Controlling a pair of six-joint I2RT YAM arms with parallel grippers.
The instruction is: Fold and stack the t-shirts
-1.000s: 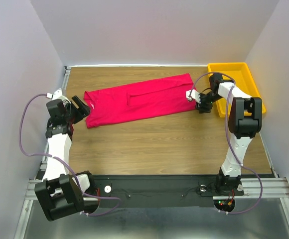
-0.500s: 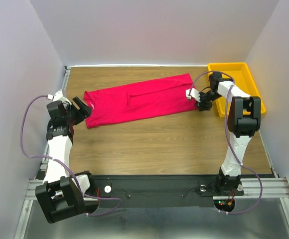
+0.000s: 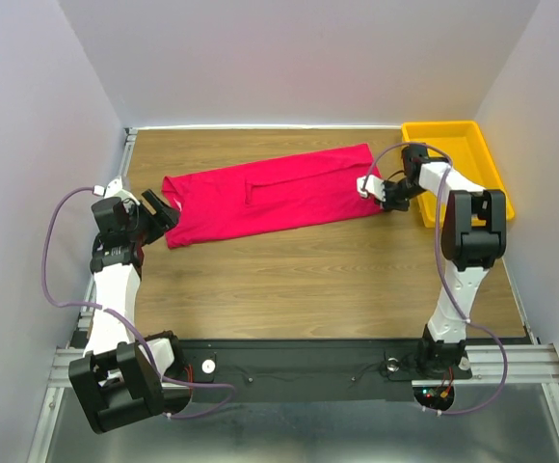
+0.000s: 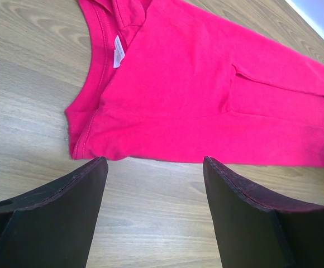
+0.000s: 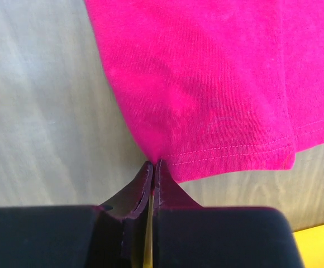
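Observation:
A crimson-pink t-shirt lies folded lengthwise into a long band across the far half of the wooden table. My right gripper sits at the band's right hem and is shut, its tips pinching the hem corner of the t-shirt. My left gripper hovers open just left of the collar end. In the left wrist view its dark fingers stand wide apart over bare wood, a short way from the edge of the t-shirt by the neckline.
A yellow plastic tray stands at the table's far right corner, close behind my right arm. White walls enclose the table on three sides. Bare wood lies between the shirt and the arm bases.
My right gripper slid a little left onto the hem and closed on it. The left gripper stayed open and barely shifted.

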